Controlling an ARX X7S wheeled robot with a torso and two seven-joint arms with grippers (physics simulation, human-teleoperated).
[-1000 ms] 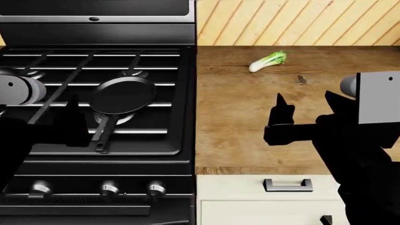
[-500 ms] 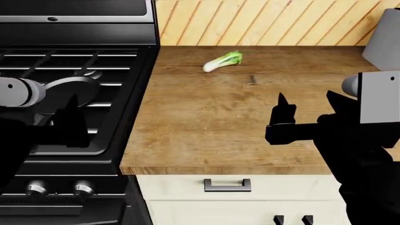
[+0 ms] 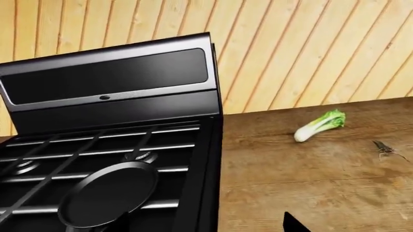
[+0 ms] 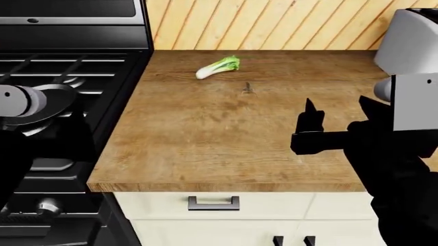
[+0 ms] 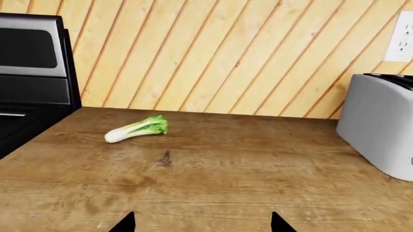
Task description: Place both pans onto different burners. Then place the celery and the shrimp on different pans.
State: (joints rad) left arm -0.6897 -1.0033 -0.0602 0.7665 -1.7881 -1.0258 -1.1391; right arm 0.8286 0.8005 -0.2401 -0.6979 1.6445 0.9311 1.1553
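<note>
The celery (image 4: 217,67) lay on its side toward the back of the wooden table (image 4: 205,154), near the slatted wall, with the shrimp (image 4: 247,88) a little in front of it and apart from it. The celery looked light and firm in the white stalk, soft and crushable in the leaves, so the stalk would be the better place to take hold. The shrimp looked tiny, thin and flat against the wood, hard to pinch without slipping; a close hold across its body would probably suit.

One pan (image 3: 108,194) sat on the stove (image 3: 116,145) over a front burner; the second pan was not in view. The right tool (image 5: 201,223) hung over the table short of the shrimp, its jaws spread wide and empty. The left tool (image 3: 291,223) showed both dark tips, spread wide apart.

Since a second ago the view had swung right: the stove slid largely out of the head picture and a toaster (image 5: 380,125) came in at the right.
</note>
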